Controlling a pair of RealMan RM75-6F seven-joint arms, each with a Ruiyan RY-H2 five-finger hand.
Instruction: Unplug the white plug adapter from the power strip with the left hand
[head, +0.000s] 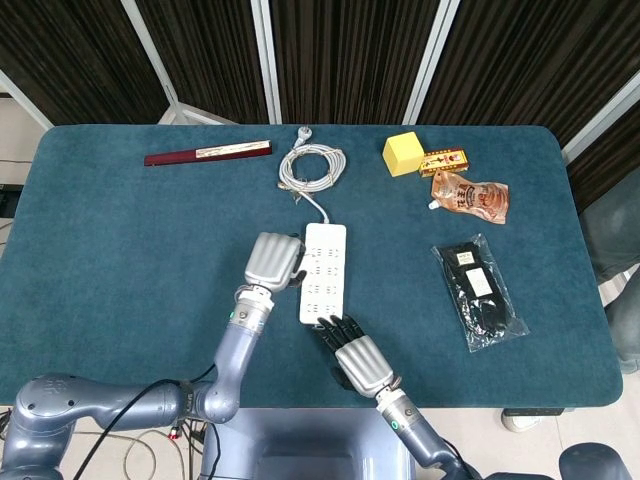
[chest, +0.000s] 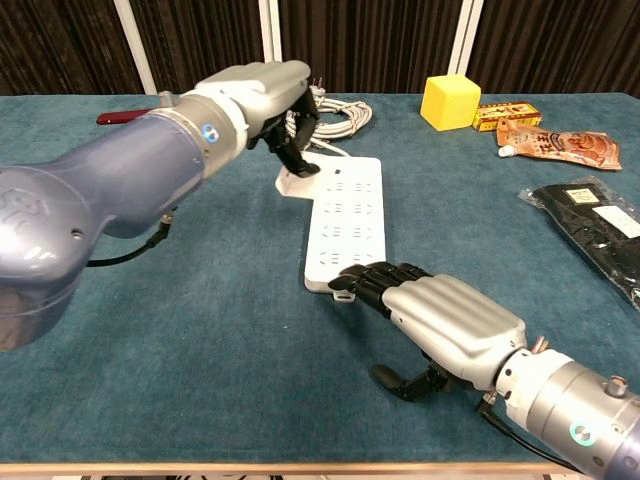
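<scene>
The white power strip (head: 324, 272) lies lengthwise at the table's middle, its sockets bare in the chest view (chest: 345, 220). My left hand (head: 272, 260) is just left of the strip's far end and pinches the white plug adapter (chest: 297, 180), which is off the strip and hangs over the cloth. In the head view the hand hides most of the adapter. My right hand (head: 352, 352) lies flat with its dark fingertips (chest: 372, 278) pressing on the strip's near end and holds nothing.
The strip's coiled white cable (head: 312, 165) lies behind it. A long dark red box (head: 207, 154) is at the back left. A yellow block (head: 402, 153), a snack box (head: 444, 161), an orange pouch (head: 472, 195) and a black packet (head: 482, 290) sit on the right.
</scene>
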